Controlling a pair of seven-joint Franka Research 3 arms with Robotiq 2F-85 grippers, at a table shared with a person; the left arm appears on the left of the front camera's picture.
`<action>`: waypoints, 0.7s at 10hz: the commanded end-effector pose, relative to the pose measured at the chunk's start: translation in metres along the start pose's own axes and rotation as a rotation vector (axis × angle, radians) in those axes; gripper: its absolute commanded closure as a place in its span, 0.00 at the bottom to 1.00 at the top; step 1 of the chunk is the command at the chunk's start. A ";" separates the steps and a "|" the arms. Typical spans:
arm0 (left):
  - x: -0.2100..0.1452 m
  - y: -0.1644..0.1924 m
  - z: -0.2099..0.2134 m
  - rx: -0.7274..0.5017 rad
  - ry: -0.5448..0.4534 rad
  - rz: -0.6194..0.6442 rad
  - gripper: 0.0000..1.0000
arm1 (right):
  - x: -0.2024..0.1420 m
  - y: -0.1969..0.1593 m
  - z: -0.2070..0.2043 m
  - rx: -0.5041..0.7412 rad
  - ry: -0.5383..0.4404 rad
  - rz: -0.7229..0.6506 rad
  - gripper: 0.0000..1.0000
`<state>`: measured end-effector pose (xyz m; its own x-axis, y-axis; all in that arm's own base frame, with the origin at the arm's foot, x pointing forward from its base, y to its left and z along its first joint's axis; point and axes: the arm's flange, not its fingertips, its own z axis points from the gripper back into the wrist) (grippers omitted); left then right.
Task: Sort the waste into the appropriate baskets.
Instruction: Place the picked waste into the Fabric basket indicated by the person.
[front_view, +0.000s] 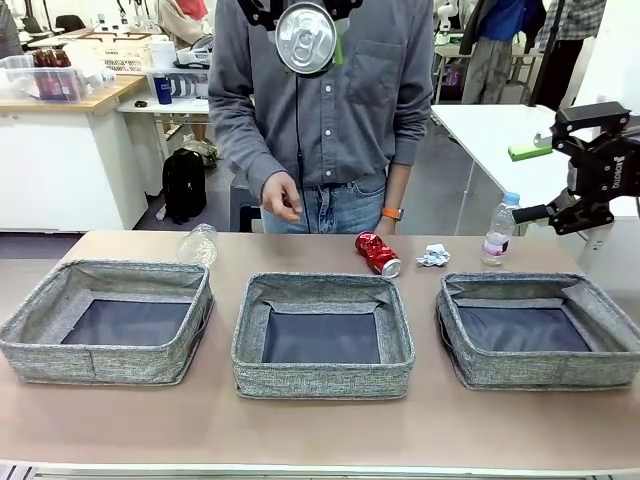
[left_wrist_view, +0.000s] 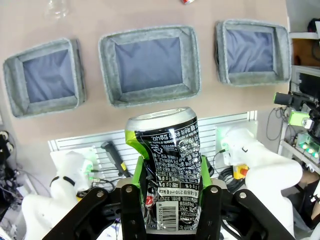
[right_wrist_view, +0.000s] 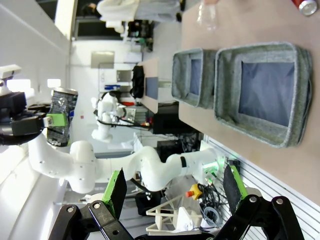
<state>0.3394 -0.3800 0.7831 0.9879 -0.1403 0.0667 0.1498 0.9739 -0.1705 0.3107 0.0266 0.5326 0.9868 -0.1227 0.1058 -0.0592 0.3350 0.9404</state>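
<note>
One dented dark can (left_wrist_view: 167, 150) is clamped by the left gripper (left_wrist_view: 170, 172), shut tight on it, high above the grey baskets (left_wrist_view: 192, 65). Dropped from there, it could be bounced off a rim. The right gripper (right_wrist_view: 175, 190) is spread wide, empty.

Front view low over the table (front_view: 320, 430), facing the person (front_view: 330, 120) across it, left wrist view high overhead, looking down on 3 baskets (left_wrist_view: 150, 33), right wrist view rolled sideways, same baskets

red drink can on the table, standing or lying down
Lying on its side: the red drink can rests lengthwise on the tan table, silver end toward the camera, just beyond the middle grey woven basket.
</note>
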 end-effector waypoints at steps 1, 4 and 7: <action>0.000 0.001 0.004 -0.003 -0.005 -0.015 0.57 | 0.002 0.003 -0.001 0.021 -0.006 -0.002 0.00; 0.000 0.001 0.004 -0.003 -0.005 -0.015 0.57 | 0.002 0.003 -0.001 0.021 -0.006 -0.002 0.00; 0.000 0.001 0.004 -0.003 -0.005 -0.015 0.57 | 0.002 0.003 -0.001 0.021 -0.006 -0.002 0.00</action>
<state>0.3394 -0.3800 0.7831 0.9879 -0.1403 0.0668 0.1498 0.9739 -0.1705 0.3107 0.0266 0.5326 0.9868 -0.1227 0.1058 -0.0592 0.3350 0.9404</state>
